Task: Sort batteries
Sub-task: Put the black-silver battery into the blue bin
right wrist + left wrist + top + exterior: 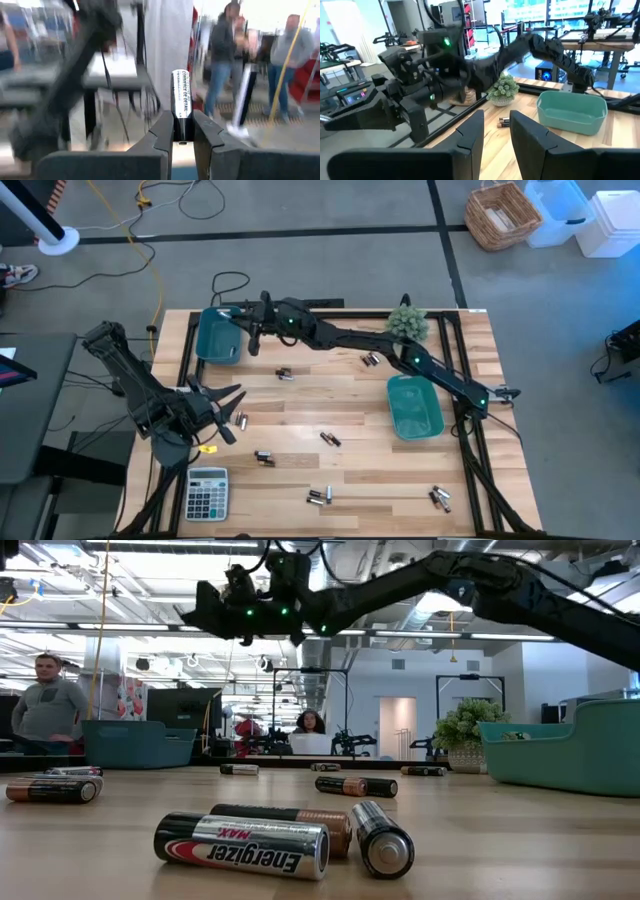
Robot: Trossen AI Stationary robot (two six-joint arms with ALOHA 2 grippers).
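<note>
Right gripper (182, 131) clamps a battery (181, 102) over the left bin (217, 340).
Left gripper (496, 131), fingers apart, empty, near the calculator (207, 494); other batteries (325, 438) lie between bins; contents unclear.

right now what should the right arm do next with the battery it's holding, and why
Probably lower a little and open over the left teal bin. The right gripper is shut on a battery pointing out level from its fingertips, and in the high view it hangs at that bin's edge. The left gripper waits empty near the table's left side.
</note>
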